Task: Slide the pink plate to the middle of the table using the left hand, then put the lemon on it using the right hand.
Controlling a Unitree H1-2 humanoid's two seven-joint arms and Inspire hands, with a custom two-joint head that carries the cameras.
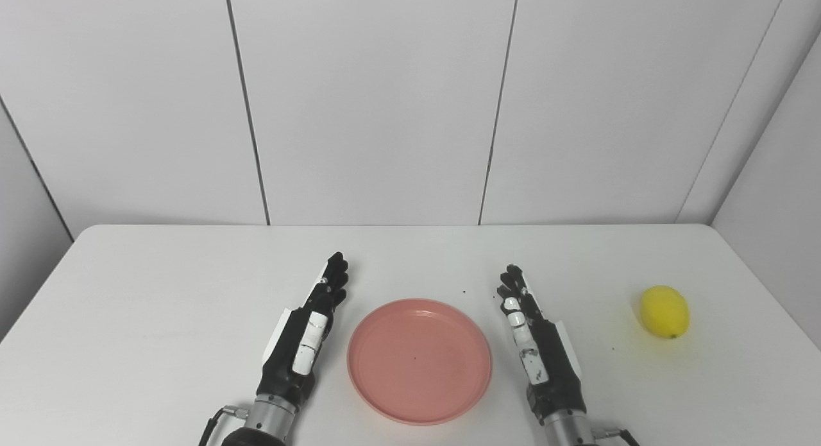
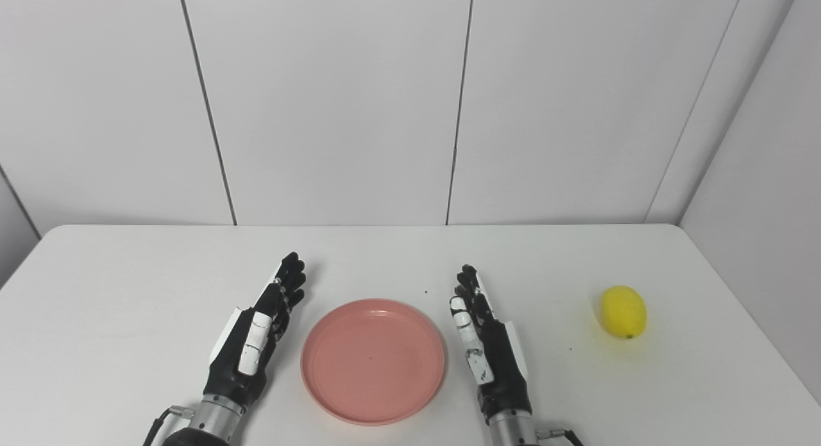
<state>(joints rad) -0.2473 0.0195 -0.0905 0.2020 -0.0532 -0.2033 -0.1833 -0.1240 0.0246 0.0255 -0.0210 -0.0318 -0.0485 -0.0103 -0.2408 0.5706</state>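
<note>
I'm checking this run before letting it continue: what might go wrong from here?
The lemon lies far right on the table, apart from the open right hand; being rounded, it may roll away from a nudging reach. The pink plate is shallow with a low rim, so a lemon dropped on it may roll off. The open left hand beside the plate may bump it.

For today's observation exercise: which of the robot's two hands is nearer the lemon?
The right hand, open on the table right of the pink plate; the lemon lies farther right. The left hand is across the plate.
</note>
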